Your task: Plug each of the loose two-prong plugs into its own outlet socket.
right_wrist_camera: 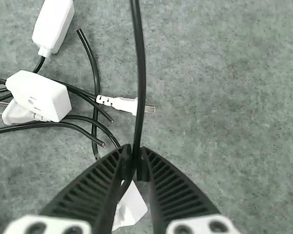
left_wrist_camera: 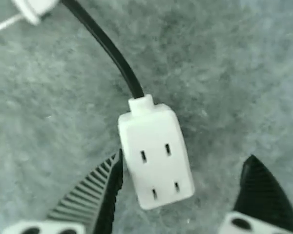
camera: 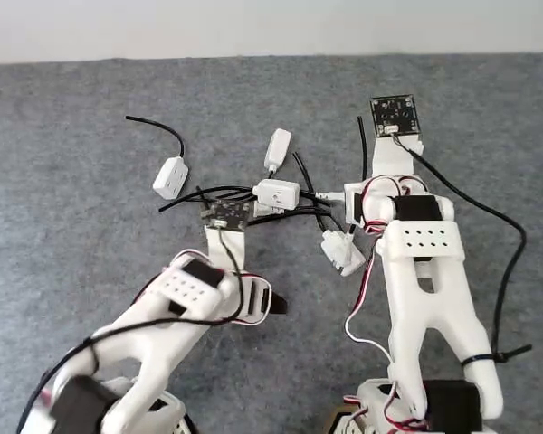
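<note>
My left gripper [left_wrist_camera: 180, 195] is open, and a white outlet socket [left_wrist_camera: 156, 156] on a black cord lies on the carpet between its fingers [left_wrist_camera: 100, 200], slots facing up. A white plug [left_wrist_camera: 33, 7] lies beyond it. My right gripper [right_wrist_camera: 135, 157] is shut on a thin black cable [right_wrist_camera: 139, 73]; a white socket [right_wrist_camera: 129, 207] lies under its fingers. A loose two-prong plug [right_wrist_camera: 118, 103] lies just ahead of it, beside two more sockets [right_wrist_camera: 39, 95] [right_wrist_camera: 53, 22]. In the high view the sockets [camera: 277, 193] [camera: 278, 149] [camera: 170, 176] [camera: 342, 250] are spread among tangled cords.
Black cords [camera: 244, 194] cross between the two arms in the middle of the grey carpet [camera: 90, 108]. The left arm [camera: 190, 289] and the right arm [camera: 425, 244] stand close together, with open carpet to the far left and far right.
</note>
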Controlling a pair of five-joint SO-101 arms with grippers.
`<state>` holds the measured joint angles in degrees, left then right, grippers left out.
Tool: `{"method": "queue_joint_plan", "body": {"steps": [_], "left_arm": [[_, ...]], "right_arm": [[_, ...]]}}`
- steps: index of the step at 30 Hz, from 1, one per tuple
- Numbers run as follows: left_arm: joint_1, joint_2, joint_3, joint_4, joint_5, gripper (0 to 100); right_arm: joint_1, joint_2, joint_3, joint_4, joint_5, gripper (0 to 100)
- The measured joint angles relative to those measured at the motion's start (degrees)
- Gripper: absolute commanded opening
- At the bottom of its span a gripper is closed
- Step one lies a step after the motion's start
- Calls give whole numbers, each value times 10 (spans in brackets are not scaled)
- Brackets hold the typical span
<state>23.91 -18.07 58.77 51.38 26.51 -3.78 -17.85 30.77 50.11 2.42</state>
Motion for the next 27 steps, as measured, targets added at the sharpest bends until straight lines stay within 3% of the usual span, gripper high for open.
{"method": "queue_joint_plan", "body": {"steps": [9,14,21,27], "left_arm": [[-84,-262,145,-16,-47,363],[-152,-370,188,-17,-64,363],[-170,-403,193,-17,-64,363],[-170,-377,193,-26,-64,363]], "right_arm": [[-15,59,0,-23,0,9],[40,59,-25,21,8,9],[74,77,-69,175,150,9],[181,187,-68,106,232,11]]}}
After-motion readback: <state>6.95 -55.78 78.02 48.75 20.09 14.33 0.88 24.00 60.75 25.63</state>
